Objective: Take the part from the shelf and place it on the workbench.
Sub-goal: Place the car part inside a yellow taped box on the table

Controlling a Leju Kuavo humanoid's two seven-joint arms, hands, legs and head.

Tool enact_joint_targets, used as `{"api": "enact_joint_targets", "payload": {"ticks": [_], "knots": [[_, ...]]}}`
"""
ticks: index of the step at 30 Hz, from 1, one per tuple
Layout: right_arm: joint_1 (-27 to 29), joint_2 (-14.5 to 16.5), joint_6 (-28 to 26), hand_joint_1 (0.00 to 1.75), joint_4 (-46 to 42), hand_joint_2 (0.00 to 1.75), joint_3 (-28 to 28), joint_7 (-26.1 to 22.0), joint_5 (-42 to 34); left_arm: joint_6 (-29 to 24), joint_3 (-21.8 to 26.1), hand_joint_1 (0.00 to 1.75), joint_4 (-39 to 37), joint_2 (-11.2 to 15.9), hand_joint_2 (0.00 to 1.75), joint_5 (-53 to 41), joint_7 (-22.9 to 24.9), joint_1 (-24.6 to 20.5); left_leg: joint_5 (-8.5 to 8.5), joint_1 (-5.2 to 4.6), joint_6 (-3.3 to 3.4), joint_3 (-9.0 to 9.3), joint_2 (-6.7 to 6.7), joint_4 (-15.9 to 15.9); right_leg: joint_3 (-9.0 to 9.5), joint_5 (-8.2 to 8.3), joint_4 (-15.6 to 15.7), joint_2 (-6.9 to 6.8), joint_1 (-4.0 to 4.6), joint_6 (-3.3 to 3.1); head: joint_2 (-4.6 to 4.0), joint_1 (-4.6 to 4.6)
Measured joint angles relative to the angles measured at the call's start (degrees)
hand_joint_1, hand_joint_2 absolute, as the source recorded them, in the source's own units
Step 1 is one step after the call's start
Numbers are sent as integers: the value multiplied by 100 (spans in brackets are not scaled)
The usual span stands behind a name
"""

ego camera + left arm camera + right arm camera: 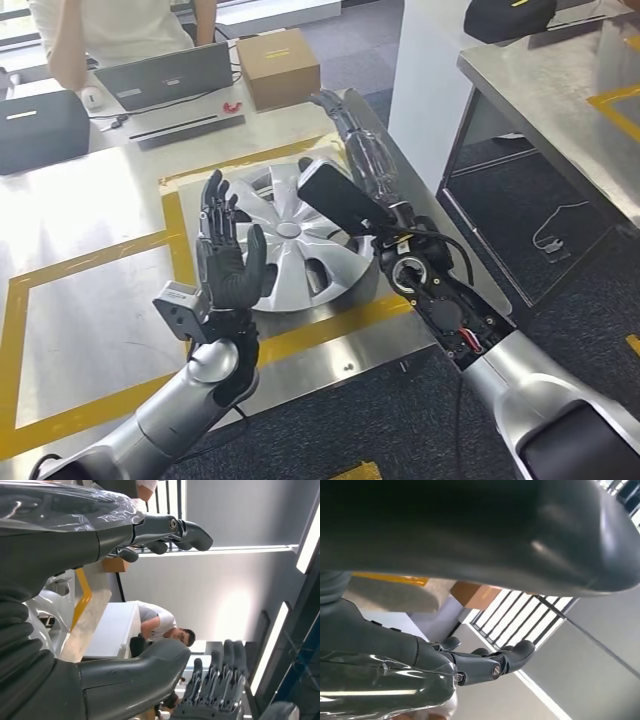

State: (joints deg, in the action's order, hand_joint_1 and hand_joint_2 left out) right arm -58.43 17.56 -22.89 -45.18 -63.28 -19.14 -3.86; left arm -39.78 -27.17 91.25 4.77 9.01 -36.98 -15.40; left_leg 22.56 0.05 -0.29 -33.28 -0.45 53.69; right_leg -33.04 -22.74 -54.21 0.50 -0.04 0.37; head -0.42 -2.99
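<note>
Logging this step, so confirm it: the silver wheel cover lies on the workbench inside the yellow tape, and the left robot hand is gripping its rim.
One point is wrong: the left robot hand grips nothing. The head view shows it raised above the wheel cover, open with fingers spread. The wheel cover does lie on the workbench inside the yellow tape.

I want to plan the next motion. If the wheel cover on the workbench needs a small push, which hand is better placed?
Probably the left hand: it is raised, fingers apart, at the left rim of the wheel cover. The right hand reaches past its far edge, palm turned away.
</note>
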Motion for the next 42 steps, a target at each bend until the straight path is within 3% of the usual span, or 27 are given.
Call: {"api": "enact_joint_targets", "payload": {"ticks": [6, 15, 20, 30, 36, 42], "knots": [[956, -613, -184, 0, -1191, 0, 686, 114, -129, 0, 0, 0, 128, 134, 0, -38, 78, 133, 6, -3, 4, 0, 7, 1, 0, 0, 7, 8, -2, 1, 0, -1], [2328, -1708, -429, 0, -3268, 0, 1514, 637, 339, 0, -28, 0, 210, 301, 0, 66, 185, 263, 18, -3, 14, 2, 11, 2, 3, -3, 17, 13, -2, 5, 0, 0], [2720, -2134, -444, 0, -4096, 0, 1753, 738, 448, 0, -69, 0, 261, 358, 0, 61, 197, 316, 24, -3, 16, 2, 18, 1, 3, -4, 17, 21, -2, 6, 0, -1], [3661, -2649, -614, 0, -5277, 0, 1993, 865, 797, 0, -110, 0, 444, 407, 0, -190, 374, 616, 31, -2, 18, 2, 18, 1, 5, -13, 17, 19, -2, 9, 0, -1], [4068, -2759, -625, 0, -5600, 0, 2089, 688, 466, 0, -111, 0, 541, 404, 0, -285, 381, 763, 38, -4, 24, 1, 17, 3, 7, -16, 19, 19, -4, 11, 0, -1], [4290, -2787, -497, 0, -5761, 0, 2140, 628, 431, 0, -112, 0, 577, 405, 0, -320, 452, 804, 82, -20, 86, 1, 16, 42, 28, -33, 27, 18, -25, 55, 0, -11]]}}
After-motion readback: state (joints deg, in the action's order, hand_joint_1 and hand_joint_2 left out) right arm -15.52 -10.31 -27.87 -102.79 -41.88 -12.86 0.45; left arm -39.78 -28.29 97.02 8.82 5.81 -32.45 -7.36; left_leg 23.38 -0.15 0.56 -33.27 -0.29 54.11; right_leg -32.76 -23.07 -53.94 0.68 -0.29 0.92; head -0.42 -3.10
